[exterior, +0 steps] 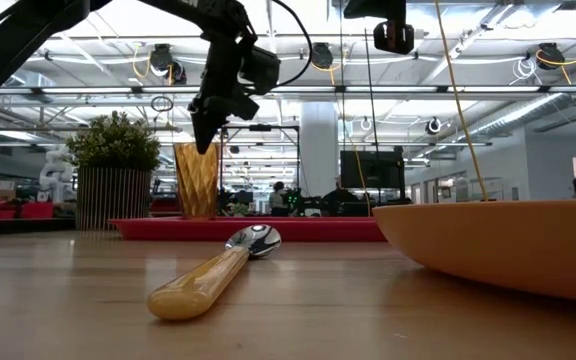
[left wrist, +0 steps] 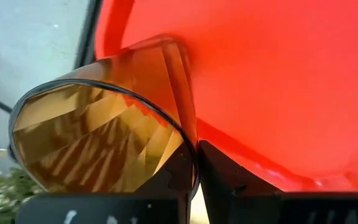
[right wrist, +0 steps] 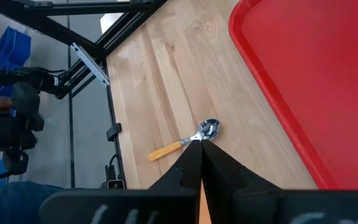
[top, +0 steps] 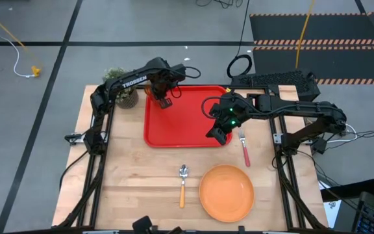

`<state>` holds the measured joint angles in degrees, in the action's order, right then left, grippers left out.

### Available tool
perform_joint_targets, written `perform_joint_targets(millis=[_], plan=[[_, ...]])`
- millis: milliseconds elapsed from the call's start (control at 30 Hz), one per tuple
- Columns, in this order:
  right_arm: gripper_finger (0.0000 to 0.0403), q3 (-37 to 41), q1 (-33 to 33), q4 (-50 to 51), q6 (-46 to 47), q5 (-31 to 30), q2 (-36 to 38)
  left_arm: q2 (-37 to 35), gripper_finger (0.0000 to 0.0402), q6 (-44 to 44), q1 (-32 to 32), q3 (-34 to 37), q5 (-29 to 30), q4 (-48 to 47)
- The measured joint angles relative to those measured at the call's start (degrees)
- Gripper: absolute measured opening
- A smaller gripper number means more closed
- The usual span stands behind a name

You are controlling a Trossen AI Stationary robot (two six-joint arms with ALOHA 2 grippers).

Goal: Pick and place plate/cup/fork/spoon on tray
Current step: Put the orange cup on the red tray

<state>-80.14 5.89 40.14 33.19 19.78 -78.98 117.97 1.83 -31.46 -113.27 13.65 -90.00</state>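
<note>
The amber cup [exterior: 196, 180] stands upright on the far left part of the red tray [top: 187, 127]. My left gripper [top: 163, 101] is above the cup and shut on its rim. In the left wrist view the cup's mouth [left wrist: 98, 143] shows in the lower left of the picture. My right gripper [top: 217, 132] is shut and empty, hovering over the tray's right edge. The fork [top: 244, 148] lies on the table right of the tray. The spoon [top: 183, 184] and the orange plate [top: 226, 192] lie on the table near the front edge. My left gripper holds the cup by its rim [left wrist: 190, 146], on the side toward the tray's middle, with one finger [left wrist: 166, 180] inside the cup and one [left wrist: 235, 177] outside. The fingers come from above, pointing down. The cup stands upright, its base on the tray [exterior: 268, 228].
A potted green plant [top: 123, 91] stands on the table just left of the tray's far left corner, close to my left arm. A black keyboard-like unit [top: 274, 81] lies beyond the table's far right corner. Bare wood lies left of the spoon.
</note>
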Motion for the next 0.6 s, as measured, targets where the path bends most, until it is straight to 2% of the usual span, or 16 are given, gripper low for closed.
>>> perform_joint_targets(millis=[600], plan=[[0.0000,0.00,0.00,0.00,0.20,0.08,0.00,-0.02,0.0027,0.92,-0.07,-0.02,1.45,0.40]])
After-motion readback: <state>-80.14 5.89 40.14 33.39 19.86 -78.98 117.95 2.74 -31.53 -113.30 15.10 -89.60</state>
